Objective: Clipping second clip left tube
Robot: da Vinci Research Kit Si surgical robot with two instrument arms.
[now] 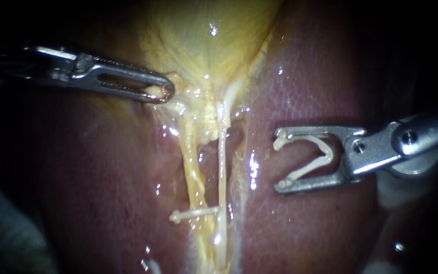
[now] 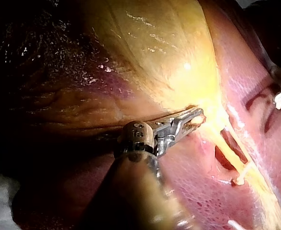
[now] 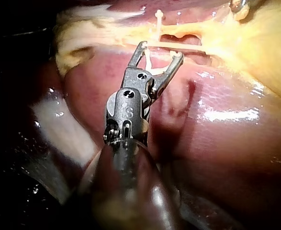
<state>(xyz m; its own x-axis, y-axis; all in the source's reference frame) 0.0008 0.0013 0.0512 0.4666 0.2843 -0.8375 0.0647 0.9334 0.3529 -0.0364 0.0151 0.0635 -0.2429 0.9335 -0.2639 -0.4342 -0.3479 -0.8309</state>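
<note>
Two tubes run down from the yellow gallbladder (image 1: 204,40): a thicker yellowish left tube (image 1: 192,167) and a thin pale right tube (image 1: 222,167). One white clip (image 1: 193,214) sits across the left tube low down. My right instrument (image 1: 280,162) hovers over the liver to the right of both tubes, touching neither. Its jaws stand wide apart and hold an open white clip (image 1: 315,157) seated between them; the right wrist view shows the same instrument (image 3: 160,51) just short of the tubes. My left instrument (image 1: 160,92) is shut on gallbladder tissue at the neck, as the left wrist view confirms (image 2: 197,116).
Reddish liver (image 1: 305,76) lies on both sides of the tubes, wet and glistening. A window of open space (image 2: 224,143) shows between the two tubes. White gauze (image 3: 59,124) lies beside the liver near the right instrument's shaft.
</note>
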